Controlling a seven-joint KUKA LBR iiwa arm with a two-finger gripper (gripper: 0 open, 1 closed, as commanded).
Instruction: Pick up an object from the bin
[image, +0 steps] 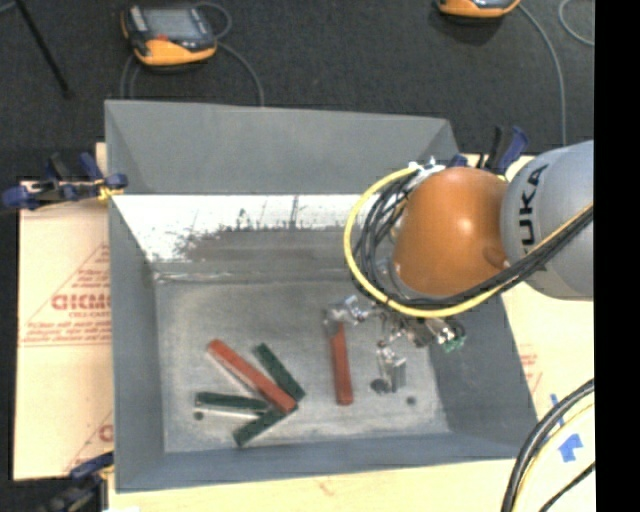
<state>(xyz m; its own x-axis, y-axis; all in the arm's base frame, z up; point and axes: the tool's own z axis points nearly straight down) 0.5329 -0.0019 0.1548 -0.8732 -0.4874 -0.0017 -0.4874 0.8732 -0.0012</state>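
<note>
I'm getting fairly bright light from overhead. The bin (250, 215) glares pale along its back wall at twelve o'clock, a soft sheen sits on the orange cover (450, 230), and shadow under the arm darkens the floor at four o'clock.

Much of the right rear of the grey bin (280, 160) is covered by the arm's orange cover (445, 230) and its cable loops. The upper body of the gripper (390, 372) is hidden beneath them. The upper end of the red stick (341, 366) is lost among metal parts. In the heap of sticks (250, 376), which end lies uppermost cannot be told. A dark speck (412, 402) is too small to be identified. An orange device (478, 6) is cut off by the top edge.
</note>
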